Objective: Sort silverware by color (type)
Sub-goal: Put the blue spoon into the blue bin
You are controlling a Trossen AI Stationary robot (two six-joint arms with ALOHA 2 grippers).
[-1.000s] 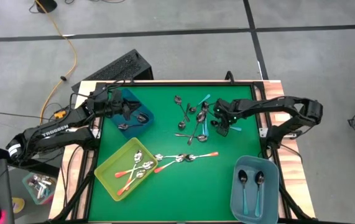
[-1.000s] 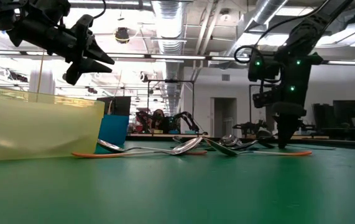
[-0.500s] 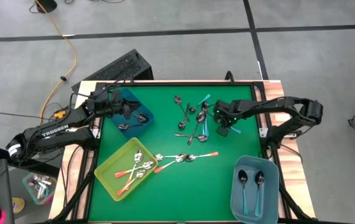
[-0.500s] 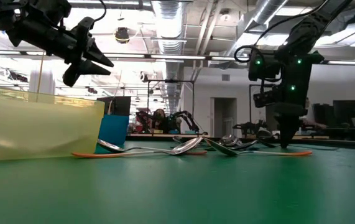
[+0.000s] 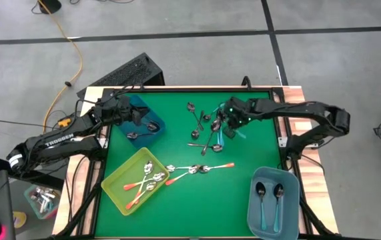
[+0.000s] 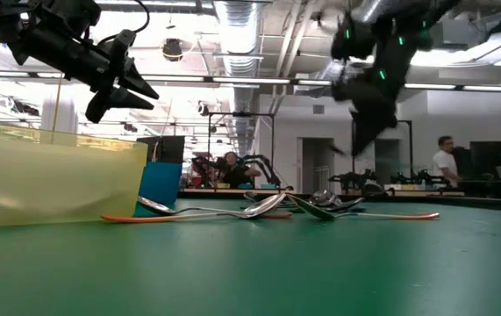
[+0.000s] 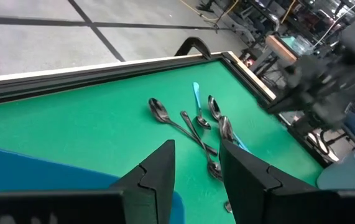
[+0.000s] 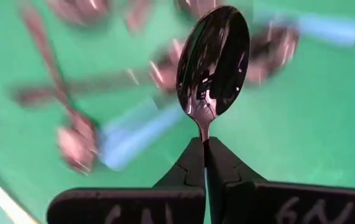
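My right gripper [image 5: 231,123] hangs above the loose pile of silverware [image 5: 207,130] at the far middle of the green mat, shut on a dark-bowled spoon [image 8: 213,62]. A teal handle [image 5: 240,132] shows beside it in the high view. In the low view this gripper [image 6: 361,140] is well above the mat. My left gripper [image 5: 125,113] hovers open over the dark blue bin [image 5: 151,119], its fingers [image 7: 158,180] holding nothing. A row of orange-handled spoons [image 5: 197,169] lies flat on the mat. My right gripper pinches the spoon at its neck [image 8: 203,135], just behind the bowl, between the two fingertips. The bowl sticks out past the fingertips, in line with them. The fingers hide only part of the rest of the spoon. It is lifted clear of the mat.
The dark blue bin holds dark spoons. A yellow-green bin [image 5: 125,175] at the near left holds orange-handled spoons. A light blue bin [image 5: 289,203] at the near right holds two teal-handled spoons. The raised table frame [image 5: 190,89] borders the mat. A person [image 6: 446,158] stands in the room behind.
My right gripper has shut on a teal-handled spoon that lay at the pile's right side. It has risen with it and gone a little toward the far left, lifting the spoon clear of the mat. The left arm has kept still.
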